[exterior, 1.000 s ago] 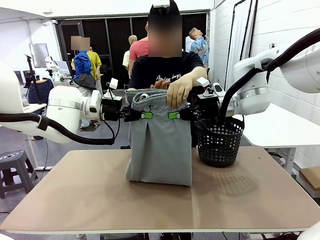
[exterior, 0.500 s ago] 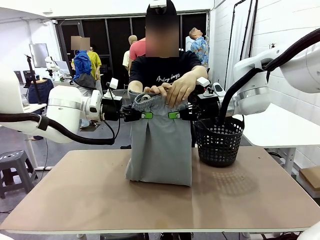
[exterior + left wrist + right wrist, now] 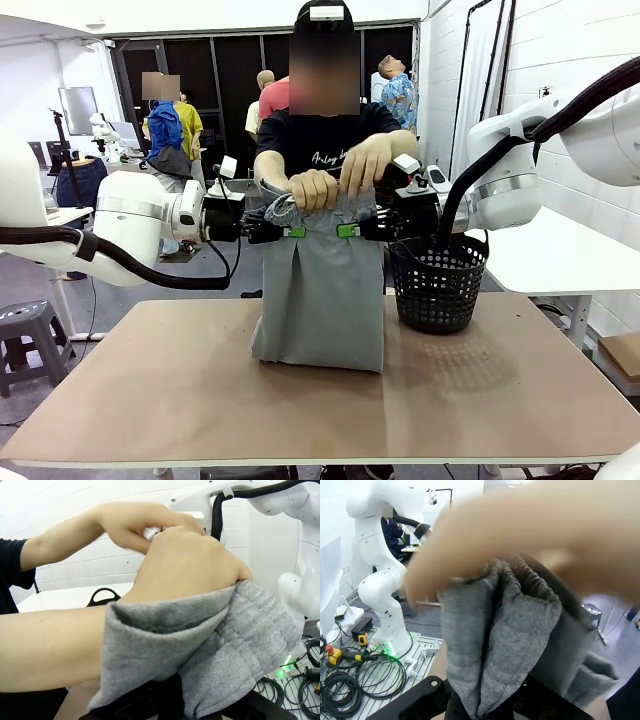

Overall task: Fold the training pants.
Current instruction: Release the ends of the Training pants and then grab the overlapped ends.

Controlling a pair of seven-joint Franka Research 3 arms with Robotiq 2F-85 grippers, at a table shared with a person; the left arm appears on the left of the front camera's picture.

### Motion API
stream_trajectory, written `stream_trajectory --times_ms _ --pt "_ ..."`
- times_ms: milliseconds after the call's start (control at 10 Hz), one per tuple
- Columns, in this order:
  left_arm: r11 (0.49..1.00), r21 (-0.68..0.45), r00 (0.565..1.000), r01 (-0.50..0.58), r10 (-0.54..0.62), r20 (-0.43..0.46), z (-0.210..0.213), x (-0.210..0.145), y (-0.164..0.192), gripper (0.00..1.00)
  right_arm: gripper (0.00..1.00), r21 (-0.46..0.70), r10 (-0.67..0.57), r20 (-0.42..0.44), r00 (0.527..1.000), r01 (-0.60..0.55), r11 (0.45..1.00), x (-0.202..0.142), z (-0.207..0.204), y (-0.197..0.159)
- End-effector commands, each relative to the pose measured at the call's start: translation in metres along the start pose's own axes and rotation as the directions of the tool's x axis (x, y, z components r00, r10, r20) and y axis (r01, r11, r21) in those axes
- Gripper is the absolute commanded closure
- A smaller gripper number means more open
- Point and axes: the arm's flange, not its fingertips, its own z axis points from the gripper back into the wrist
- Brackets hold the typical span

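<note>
Grey pants [image 3: 322, 300] clamped, left pincer [image 3: 292, 231], right pincer [image 3: 348, 231]

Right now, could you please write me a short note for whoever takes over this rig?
Robot's left hand: shut on the pants near the waistband, left side.
Robot's right hand: shut on the pants, right side.
The pants hang between them, with the hem resting on the table beside the basket.
The person's hands both grip the waistband just above.
Done: pants gripped and held up.
Left: fold them and lay them down flat.
</note>
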Motion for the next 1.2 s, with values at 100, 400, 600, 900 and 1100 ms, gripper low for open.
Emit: stream_trajectory --times_ms 100,400,600,900,1100 --pt "1.0 0.016 1.0 0.008 -0.008 0.018 0.0007 0.003 -0.0002 1.0 1.0 0.006 -0.002 0.016 1.0 0.002 1.0 0.0015 -0.0015 0.0017" --pt "1.0 0.016 1.0 0.008 -0.008 0.018 0.0007 0.003 -0.0002 1.0 1.0 0.006 -0.002 0.016 1.0 0.002 1.0 0.0015 -0.0015 0.0017" --pt "1.0 0.016 1.0 0.008 -0.008 0.018 0.0007 0.003 -0.0002 1.0 1.0 0.006 -0.002 0.016 1.0 0.002 1.0 0.0015 -0.0015 0.0017" --pt "1.0 0.016 1.0 0.008 -0.008 0.018 0.0007 0.003 -0.0002 1.0 1.0 0.006 -0.002 0.016 1.0 0.002 1.0 0.0015 -0.0015 0.0017" --pt "1.0 0.016 1.0 0.008 -0.008 0.018 0.0007 0.003 -0.0002 1.0 1.0 0.006 -0.002 0.016 1.0 0.002 1.0 0.0015 -0.0015 0.0017"
